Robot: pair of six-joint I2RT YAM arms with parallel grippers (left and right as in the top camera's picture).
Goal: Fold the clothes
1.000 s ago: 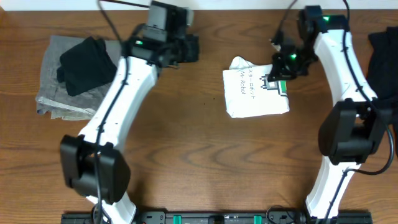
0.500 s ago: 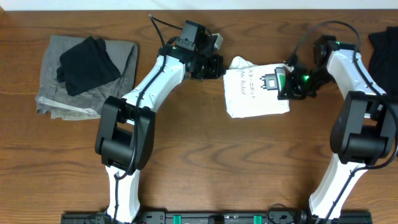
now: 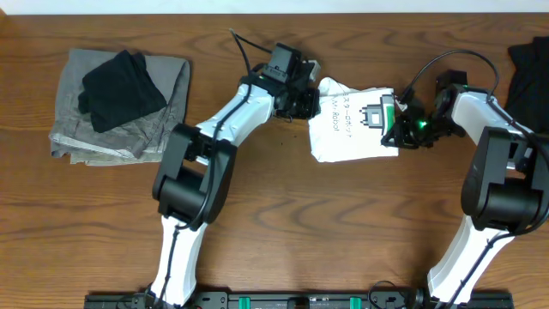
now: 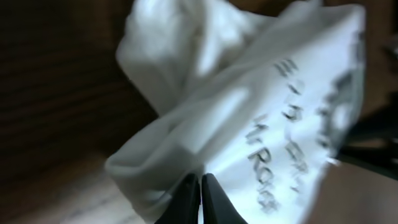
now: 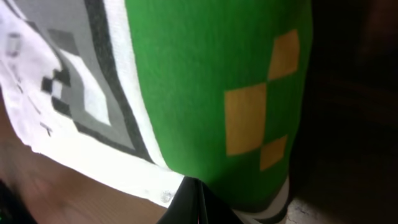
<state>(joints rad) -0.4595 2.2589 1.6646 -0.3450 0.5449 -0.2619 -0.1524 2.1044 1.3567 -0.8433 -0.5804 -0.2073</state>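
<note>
Left tool (image 3: 309,101) and right tool (image 3: 397,129) have been brought to opposite edges of the part-folded white cotton T-shirt (image 3: 347,137). Both are shut, pinch unconfirmed. Another fold is expected.

The overhead view is bright, even and sharp, with soft shadows on the table (image 3: 283,232). The left wrist view is blurred, the shirt (image 4: 249,106) out of focus, its left side dark. The right wrist view is soft and dark at right.
</note>
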